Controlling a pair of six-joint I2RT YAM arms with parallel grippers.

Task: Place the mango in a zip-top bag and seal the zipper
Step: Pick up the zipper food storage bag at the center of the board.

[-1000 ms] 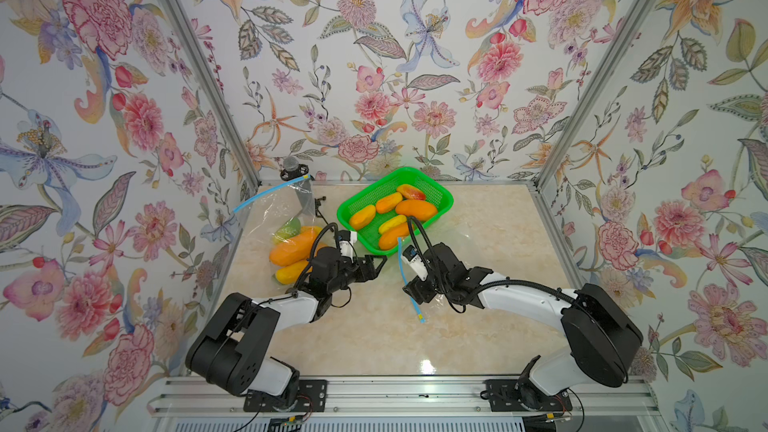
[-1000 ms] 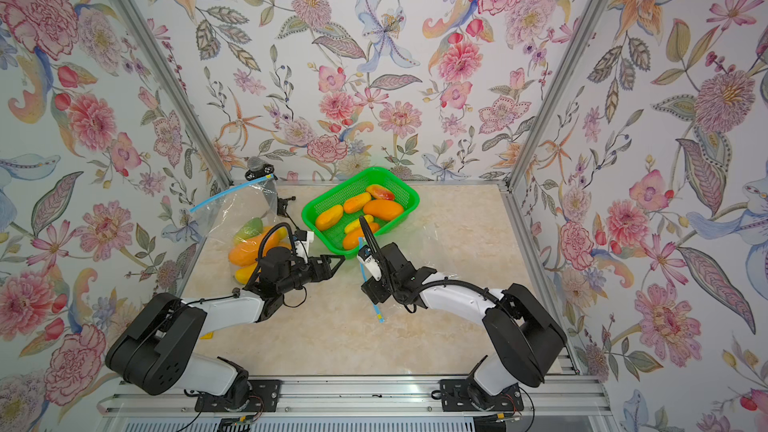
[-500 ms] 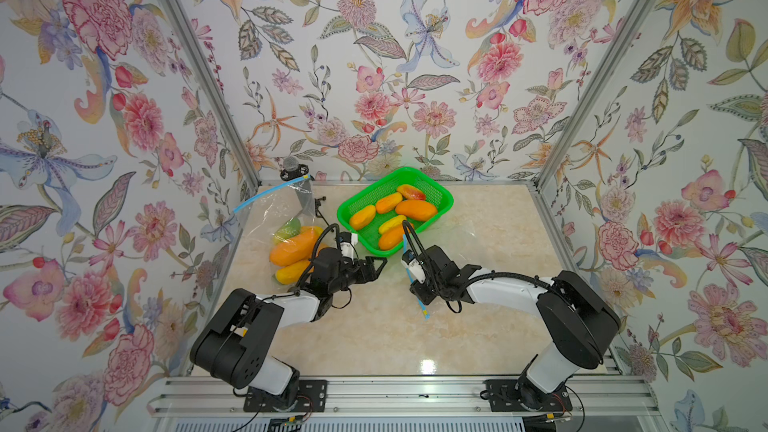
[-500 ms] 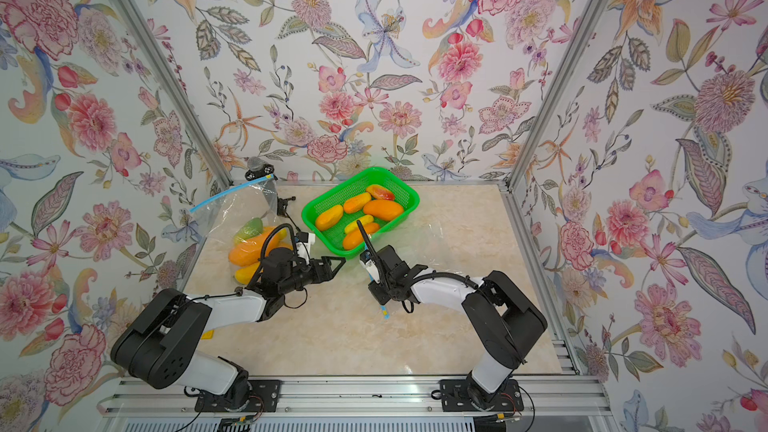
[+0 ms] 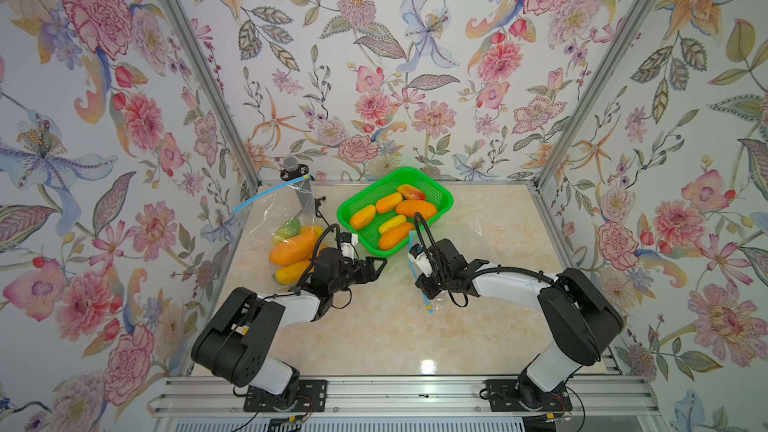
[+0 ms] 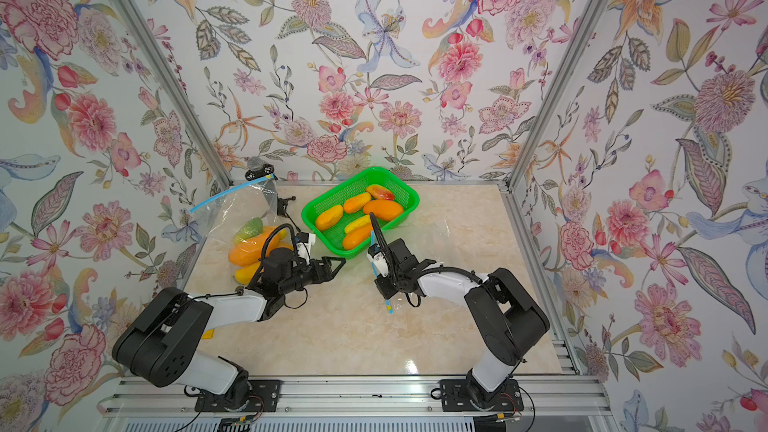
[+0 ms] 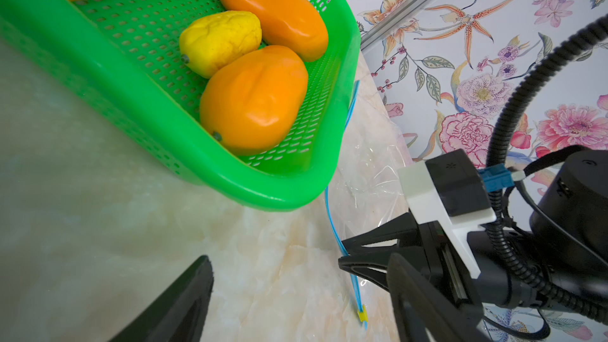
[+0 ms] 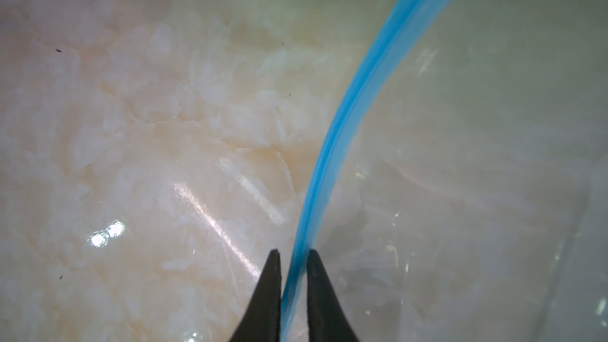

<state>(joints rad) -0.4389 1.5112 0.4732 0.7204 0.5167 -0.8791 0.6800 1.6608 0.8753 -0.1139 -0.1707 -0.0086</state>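
Observation:
Several orange and yellow mangoes (image 5: 415,209) (image 7: 253,100) lie in a green basket (image 5: 345,218) at the back middle of the table. An empty clear zip-top bag (image 5: 461,234) lies flat to the right of the basket. Its blue zipper strip (image 5: 411,243) (image 8: 355,93) runs toward the front and ends at a yellow slider (image 5: 429,308) (image 7: 362,316). My right gripper (image 5: 419,282) (image 6: 379,284) (image 8: 293,253) is shut on that strip, low over the table. Left of it, off the basket's front corner, my left gripper (image 5: 374,268) (image 6: 337,267) (image 7: 299,268) stands open with nothing in it.
A second zip-top bag (image 5: 291,243) with mangoes inside stands at the left wall, its blue zipper (image 5: 270,195) up in the air. A small black microphone (image 5: 291,164) stands in the back left corner. Flowered walls close three sides of the marble table (image 5: 374,334).
My right gripper has closed on the blue zipper strip of the empty bag. The left arm has stayed where it was, still open.

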